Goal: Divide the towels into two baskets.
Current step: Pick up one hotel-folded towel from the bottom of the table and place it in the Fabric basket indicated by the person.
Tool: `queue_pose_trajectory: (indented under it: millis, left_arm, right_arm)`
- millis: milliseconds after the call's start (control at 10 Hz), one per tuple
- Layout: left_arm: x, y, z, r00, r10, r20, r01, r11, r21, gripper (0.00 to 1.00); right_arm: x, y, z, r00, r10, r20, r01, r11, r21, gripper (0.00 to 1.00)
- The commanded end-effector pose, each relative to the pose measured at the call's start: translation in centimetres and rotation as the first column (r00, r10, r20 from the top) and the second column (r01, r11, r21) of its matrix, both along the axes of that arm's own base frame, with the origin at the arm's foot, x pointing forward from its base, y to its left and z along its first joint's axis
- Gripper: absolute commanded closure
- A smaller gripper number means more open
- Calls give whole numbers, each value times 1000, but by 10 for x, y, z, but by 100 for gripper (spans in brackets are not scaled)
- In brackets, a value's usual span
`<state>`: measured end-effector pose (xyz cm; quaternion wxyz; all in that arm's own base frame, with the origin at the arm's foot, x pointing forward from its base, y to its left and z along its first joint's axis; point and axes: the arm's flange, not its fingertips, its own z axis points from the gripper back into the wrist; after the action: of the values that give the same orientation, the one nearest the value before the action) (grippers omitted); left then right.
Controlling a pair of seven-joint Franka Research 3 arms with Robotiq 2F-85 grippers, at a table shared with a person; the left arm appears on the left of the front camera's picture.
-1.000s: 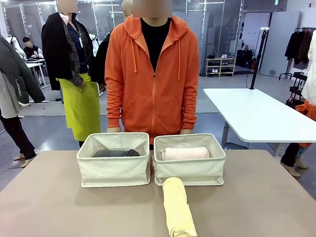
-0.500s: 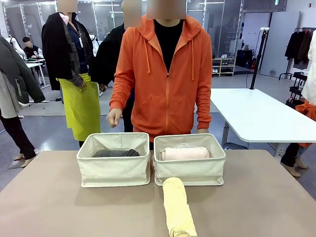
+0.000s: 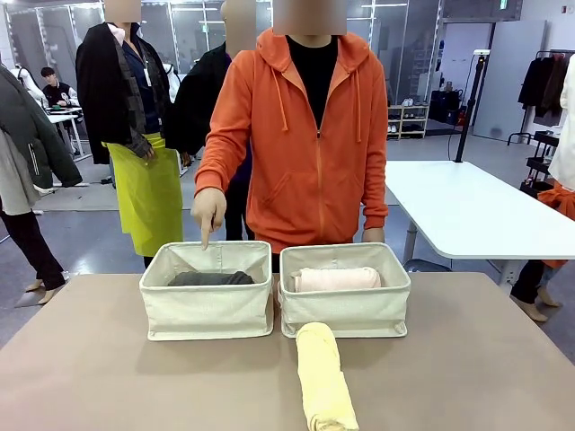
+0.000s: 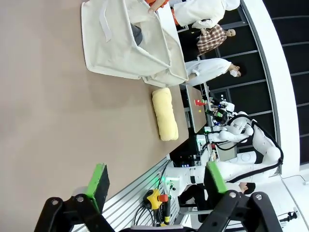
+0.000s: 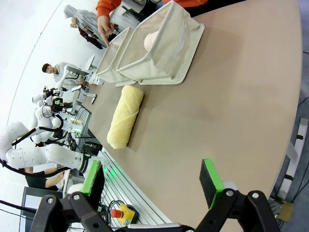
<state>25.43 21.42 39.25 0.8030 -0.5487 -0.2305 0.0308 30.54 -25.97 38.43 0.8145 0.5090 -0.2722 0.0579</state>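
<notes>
Two cream baskets stand side by side at the far edge of the table. A dark grey towel [image 3: 211,278] lies in the left basket [image 3: 207,312], and a pale pink towel [image 3: 337,279] lies in the right basket [image 3: 346,316]. On the table in front of the right basket lies a pale yellow towel [image 3: 325,382], end-on to me. The person's hand [image 3: 208,211] points a finger down over the left basket. My left gripper [image 4: 157,179] is open above bare table, well short of the yellow towel [image 4: 165,113]. My right gripper [image 5: 151,176] is open too, the yellow towel [image 5: 125,123] ahead of it.
A person in an orange hoodie [image 3: 305,144] stands right behind the baskets. The brown tabletop [image 3: 108,377] is bare on both sides of the yellow towel. A white table [image 3: 467,211] and other people stand farther back.
The person has shifted slightly to the right, lifted a hand from behind the left basket and now points a finger down over it. Towels, baskets and my right gripper have not moved; my left gripper has sunk slightly.
</notes>
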Motion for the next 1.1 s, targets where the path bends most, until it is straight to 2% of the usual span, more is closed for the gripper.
queue_pose_trajectory:
  millis: [0,700,800,900,1000]
  left_arm:
    - [-5,1,5,1000,-8,4,8,1000,-3,0]
    - [-5,1,5,1000,-8,4,8,1000,-3,0]
    - [-5,1,5,1000,-8,4,8,1000,-3,0]
    - [-5,1,5,1000,-8,4,8,1000,-3,0]
    - [-5,1,5,1000,-8,4,8,1000,-3,0]
  right_arm:
    - [-3,2,4,1000,0,-20,0,1000,4,0]
    - [-3,2,4,1000,0,-20,0,1000,4,0]
    - [0,0,0,1000,0,0,0,1000,0,0]
    - [-6,9,14,996,85,-24,-86,995,-42,0]
    - [3,31,21,985,164,-53,-169,980,-107,0]
